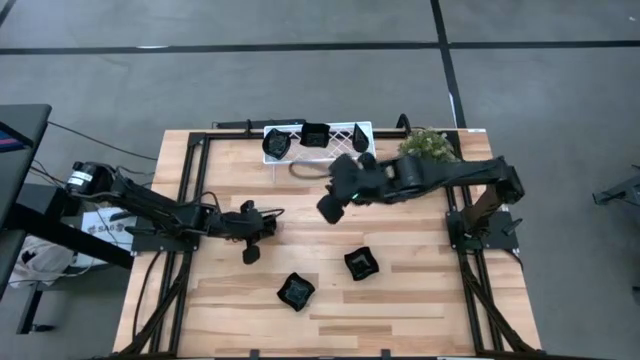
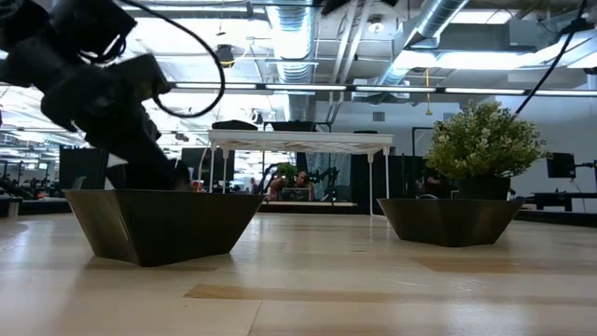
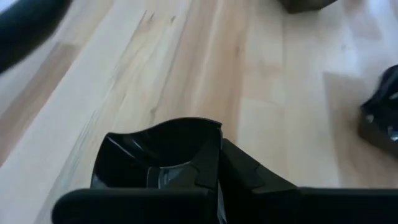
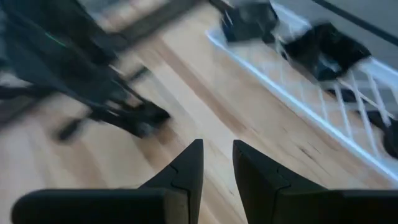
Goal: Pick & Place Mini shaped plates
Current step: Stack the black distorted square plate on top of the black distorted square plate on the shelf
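Left gripper [image 1: 250, 252] pinches small glossy black dish [image 3: 158, 163] low over wooden table [image 1: 420, 300], near left-centre. Right gripper [image 1: 329, 206], fingers slightly parted, nothing between them, hovers beside white lattice tray [image 1: 345, 128] holding more dishes.

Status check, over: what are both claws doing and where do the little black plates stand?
Left claw shut on a mini plate. Right claw empty, narrow gap, near white tray. Two plates loose on table, three on tray. Nothing blocking.

Left gripper [image 1: 250, 254] clamped low; right gripper [image 1: 329, 208] raised, empty.
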Tool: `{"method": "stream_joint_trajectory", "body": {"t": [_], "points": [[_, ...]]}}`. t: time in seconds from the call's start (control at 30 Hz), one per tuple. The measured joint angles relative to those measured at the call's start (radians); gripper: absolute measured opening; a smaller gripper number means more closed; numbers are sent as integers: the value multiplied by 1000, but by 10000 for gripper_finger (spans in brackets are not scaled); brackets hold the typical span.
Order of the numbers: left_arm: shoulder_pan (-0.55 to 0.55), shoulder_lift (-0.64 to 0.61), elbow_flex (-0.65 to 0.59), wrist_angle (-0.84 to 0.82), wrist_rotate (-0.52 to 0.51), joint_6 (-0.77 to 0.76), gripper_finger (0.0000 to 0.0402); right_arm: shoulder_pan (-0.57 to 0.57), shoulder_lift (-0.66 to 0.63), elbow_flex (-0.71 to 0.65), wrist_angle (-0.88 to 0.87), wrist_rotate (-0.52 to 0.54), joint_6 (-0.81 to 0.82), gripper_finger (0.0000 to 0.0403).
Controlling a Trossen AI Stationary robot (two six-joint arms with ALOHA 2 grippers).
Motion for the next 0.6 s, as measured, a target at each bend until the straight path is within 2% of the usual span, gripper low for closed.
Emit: {"method": "stream_joint_trajectory", "body": {"t": [0.27, 0.43, 0.6], "points": [[-92, -3, 4, 5, -2, -7, 9, -3, 208, -1, -24, -28, 68, 82], [-131, -3, -2, 2, -3, -55, 9, -14, 273, -3, -26, -25, 139, 82], [-139, -2, -42, -2, 23, -211, 14, -32, 301, -2, 29, -64, 111, 82]]}}
